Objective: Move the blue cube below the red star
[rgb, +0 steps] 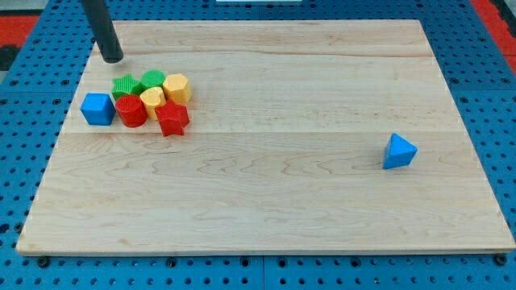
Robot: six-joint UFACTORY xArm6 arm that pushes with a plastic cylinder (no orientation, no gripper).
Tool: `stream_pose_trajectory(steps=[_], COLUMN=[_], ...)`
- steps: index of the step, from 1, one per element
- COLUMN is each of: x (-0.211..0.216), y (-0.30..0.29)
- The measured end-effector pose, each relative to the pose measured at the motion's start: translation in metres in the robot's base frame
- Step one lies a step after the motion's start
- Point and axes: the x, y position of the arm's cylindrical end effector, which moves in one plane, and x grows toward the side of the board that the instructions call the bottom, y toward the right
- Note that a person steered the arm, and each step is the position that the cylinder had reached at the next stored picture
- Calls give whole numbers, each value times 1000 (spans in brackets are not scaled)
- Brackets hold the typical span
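Observation:
The blue cube sits near the board's left edge, touching or nearly touching a red block on its right. The red star lies at the lower right of a tight cluster, right of the red block. My tip rests on the board above the blue cube and slightly to its right, apart from it, up and left of the cluster.
The cluster also holds two green blocks and two yellow blocks. A blue triangular block lies alone at the view's right. The wooden board sits on a blue pegboard.

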Motion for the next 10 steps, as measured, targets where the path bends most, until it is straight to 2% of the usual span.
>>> stream_pose_trajectory(steps=[1, 2, 3, 4, 5, 6, 7, 8, 9, 10], x=[8, 33, 47, 50, 54, 102, 155, 188, 212, 210], y=[3, 46, 52, 42, -8, -16, 14, 15, 36, 86])
